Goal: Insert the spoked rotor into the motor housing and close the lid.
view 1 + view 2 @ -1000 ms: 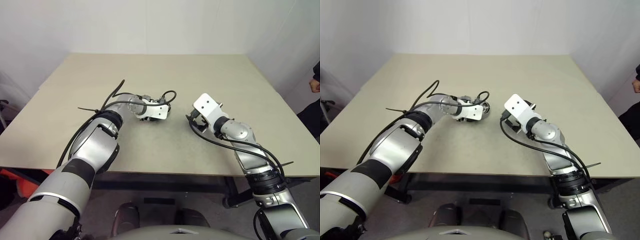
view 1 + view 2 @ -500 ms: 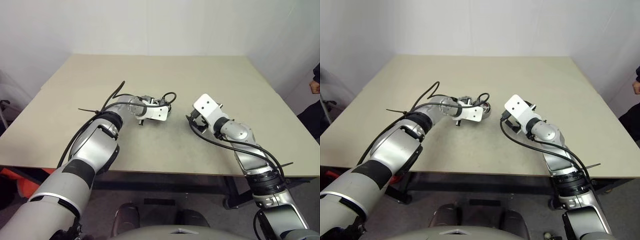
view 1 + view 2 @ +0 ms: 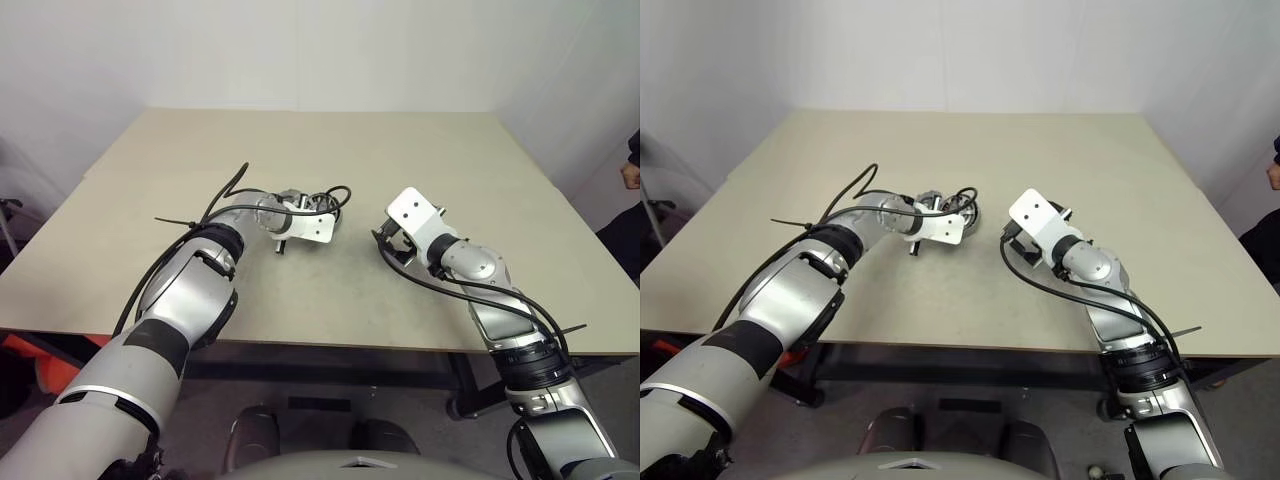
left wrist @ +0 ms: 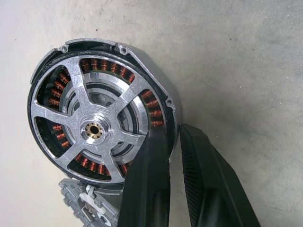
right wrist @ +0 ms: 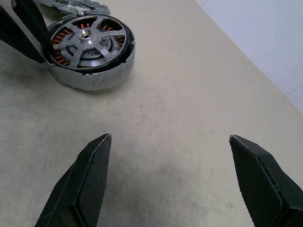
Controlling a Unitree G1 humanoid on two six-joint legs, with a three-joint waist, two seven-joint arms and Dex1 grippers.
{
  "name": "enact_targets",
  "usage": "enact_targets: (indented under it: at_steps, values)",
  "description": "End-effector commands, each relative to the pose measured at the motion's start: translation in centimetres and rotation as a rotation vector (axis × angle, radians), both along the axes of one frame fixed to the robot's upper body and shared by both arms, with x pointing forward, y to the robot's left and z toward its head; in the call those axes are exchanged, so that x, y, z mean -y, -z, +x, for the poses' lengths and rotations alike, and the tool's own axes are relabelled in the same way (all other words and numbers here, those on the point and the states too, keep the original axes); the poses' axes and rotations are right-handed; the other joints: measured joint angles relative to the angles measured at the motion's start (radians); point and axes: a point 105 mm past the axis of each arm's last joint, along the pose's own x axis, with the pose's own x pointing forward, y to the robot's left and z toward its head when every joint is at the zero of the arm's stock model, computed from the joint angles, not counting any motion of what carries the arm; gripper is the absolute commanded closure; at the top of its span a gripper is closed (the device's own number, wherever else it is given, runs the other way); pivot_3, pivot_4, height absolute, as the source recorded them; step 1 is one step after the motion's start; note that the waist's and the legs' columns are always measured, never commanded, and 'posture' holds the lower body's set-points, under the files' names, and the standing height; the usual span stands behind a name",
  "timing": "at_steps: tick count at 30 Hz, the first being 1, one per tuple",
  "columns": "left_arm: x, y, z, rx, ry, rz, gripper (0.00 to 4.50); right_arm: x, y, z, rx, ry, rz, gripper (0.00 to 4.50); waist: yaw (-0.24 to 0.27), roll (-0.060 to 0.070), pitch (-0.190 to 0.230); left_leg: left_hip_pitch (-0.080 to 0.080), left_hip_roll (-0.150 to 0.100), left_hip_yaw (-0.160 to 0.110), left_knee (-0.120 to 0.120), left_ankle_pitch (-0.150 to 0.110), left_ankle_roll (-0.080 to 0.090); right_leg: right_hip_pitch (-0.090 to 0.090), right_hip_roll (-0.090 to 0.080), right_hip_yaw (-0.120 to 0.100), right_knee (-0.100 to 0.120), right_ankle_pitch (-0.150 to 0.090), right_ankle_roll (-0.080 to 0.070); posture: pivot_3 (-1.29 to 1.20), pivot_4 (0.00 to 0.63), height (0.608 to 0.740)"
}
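Observation:
The motor housing, a silver metal ring with copper windings, lies on the table. Inside it sits the shiny spoked rotor. My left gripper is shut on the housing's rim, one finger inside the ring and one outside. The notched grey lid lies flat on the table right beside the housing, partly hidden by a finger. In the right wrist view the housing is a short way ahead of my right gripper. That gripper is open and holds nothing. In the head view it hovers to the right of the left gripper.
The beige table has free surface all round the parts. Black cables loop over the left wrist. A person's hand shows at the far right, off the table.
The left gripper's fingers have drawn together on the housing's rim. Both arms have stayed where they were.

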Motion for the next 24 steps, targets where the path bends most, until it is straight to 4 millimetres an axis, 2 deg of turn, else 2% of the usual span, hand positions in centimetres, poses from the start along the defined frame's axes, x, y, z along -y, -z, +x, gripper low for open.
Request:
enact_targets:
  at_steps: [1, 11, 18, 24]
  values:
    - [0.0, -1.2, 0.3, 0.022, 0.014, -0.015, 4.23, -0.2, -1.4, 0.2, 0.056, -0.008, 0.0, 0.0, 0.0, 0.0, 0.0, 0.0, 0.0, 0.0, 0.0, 0.0, 0.0, 0.0, 0.0, 0.0, 0.0, 0.0, 0.0, 0.0, 0.0, 0.74]
    - [2.9, -4.6, -1.4, -0.043, 0.222, -0.085, 4.23, 1.0, -1.6, 0.0, 0.054, 0.018, -0.011, 0.0, 0.002, 0.0, 0.0, -0.011, -0.002, 0.0, -0.002, -0.001, 0.001, -0.008, -0.002, 0.0, -0.001, 0.002, -0.005, 0.0, 0.0, 0.74]
    - [4.2, -5.5, -2.9, -0.061, 0.374, -0.046, 4.23, 1.4, -1.4, -0.2, 0.046, 0.028, -0.017, 0.0, 0.003, -0.001, 0.001, -0.016, -0.006, 0.001, -0.001, -0.002, 0.004, -0.011, -0.005, 0.0, -0.001, 0.002, -0.004, 0.0, 0.0, 0.74]
    - [5.1, -4.9, -4.2, -0.085, 0.474, 0.009, 4.23, 2.0, -1.4, -0.2, 0.047, 0.051, -0.022, 0.0, 0.007, -0.001, 0.001, -0.014, -0.006, 0.001, -0.001, -0.003, 0.006, -0.011, -0.005, 0.0, 0.0, 0.001, -0.004, 0.0, 0.0, 0.74]
